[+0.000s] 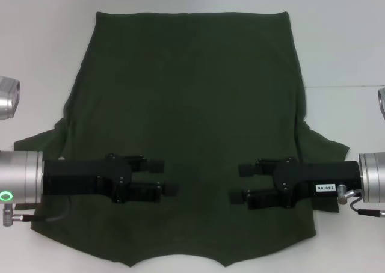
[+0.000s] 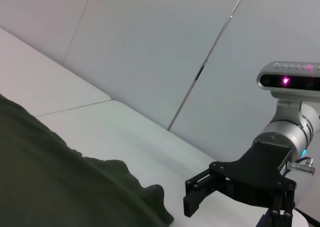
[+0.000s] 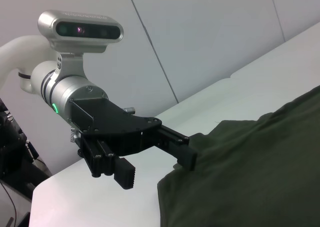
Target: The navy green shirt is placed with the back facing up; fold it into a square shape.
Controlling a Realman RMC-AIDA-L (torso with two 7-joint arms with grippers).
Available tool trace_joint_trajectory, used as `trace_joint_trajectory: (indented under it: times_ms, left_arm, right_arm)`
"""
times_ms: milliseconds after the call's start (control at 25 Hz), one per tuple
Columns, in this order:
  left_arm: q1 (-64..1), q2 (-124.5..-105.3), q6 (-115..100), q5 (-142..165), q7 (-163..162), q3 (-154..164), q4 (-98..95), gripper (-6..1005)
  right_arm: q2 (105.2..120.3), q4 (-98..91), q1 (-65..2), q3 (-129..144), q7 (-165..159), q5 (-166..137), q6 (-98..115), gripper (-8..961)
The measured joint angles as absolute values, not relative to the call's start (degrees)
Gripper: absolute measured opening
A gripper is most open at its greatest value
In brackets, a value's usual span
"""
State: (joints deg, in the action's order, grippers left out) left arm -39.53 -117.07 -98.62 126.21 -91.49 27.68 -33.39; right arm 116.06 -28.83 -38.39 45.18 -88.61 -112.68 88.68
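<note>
White table (image 1: 343, 38), matte, with a faint seam across it on the right side. Pale grey panelled wall (image 2: 165, 42) behind.

Shirt (image 1: 192, 98) spread flat, back up, filling the middle of the table. Long axis straight away from the robot: collar (image 1: 175, 260) at the near edge, hem (image 1: 192, 13) at the far edge. Left sleeve (image 1: 37, 144) and right sleeve (image 1: 328, 145) spread out sideways on the near half, each a little rumpled. Cloth otherwise smooth, no fold made yet.

Left gripper (image 1: 162, 178) over the near left part of the shirt, inboard of the left sleeve, pointing crosswise toward the centre line. Fingers parted, nothing between them.

Right gripper (image 1: 242, 183) mirrored on the near right part, pointing back at the left one. Fingers likewise parted and empty. Bare cloth between the two sets of fingertips.

Governing relation: both grippers across the long axis, level with each other and about equally far from the centre line, so neither arm nearer to the work. Each sleeve outboard of its own gripper, beneath or beside the forearm. From the wrist views, both well clear of the cloth; no contact.

Judged step: start of the first fold. Likely requirement: a pinch of a single layer, matched on both sides. Risk: soft cloth bunching or dragging on the smooth table.
</note>
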Motion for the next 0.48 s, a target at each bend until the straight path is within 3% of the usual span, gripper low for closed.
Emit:
trace_joint_trajectory:
  times_ms: [480]
  left_arm:
    - [-39.6, -117.07, -98.6, 126.2, -91.7, 27.8, -33.5, 846]
  right_arm:
    - [116.1, -28.8, -38.4, 45.0, -88.7, -112.6, 89.1, 912]
